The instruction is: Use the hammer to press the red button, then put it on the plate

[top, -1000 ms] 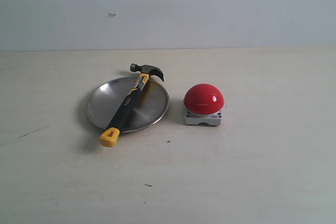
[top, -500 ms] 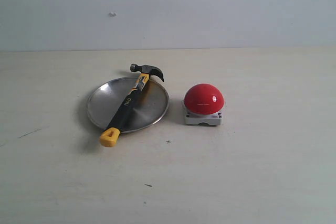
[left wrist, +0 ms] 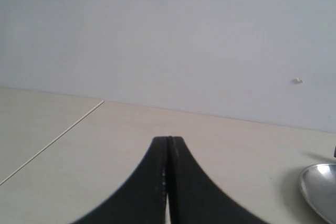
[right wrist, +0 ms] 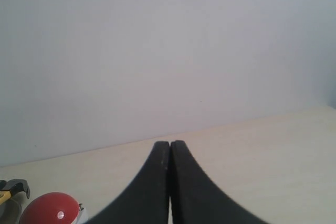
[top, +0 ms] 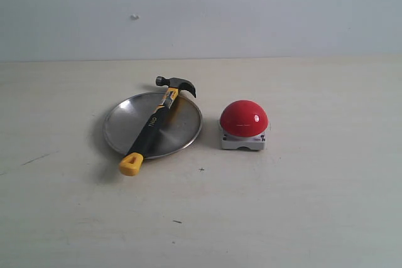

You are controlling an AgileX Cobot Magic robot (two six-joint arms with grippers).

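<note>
While the hammer (top: 154,121) lies across the plate (top: 121,125), left gripper (left wrist: 168,140) and right gripper (right wrist: 170,143) both have jaws together.

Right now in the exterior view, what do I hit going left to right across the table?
plate → red button. The hammer lies across the plate, so it gets no slot of its own.

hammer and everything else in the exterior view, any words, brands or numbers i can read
hammer: a small pale marking on the black grip, too blurred to read.
red button: no text to be seen.
plate: no text to be seen.
Nothing else in any view carries writing.
</note>
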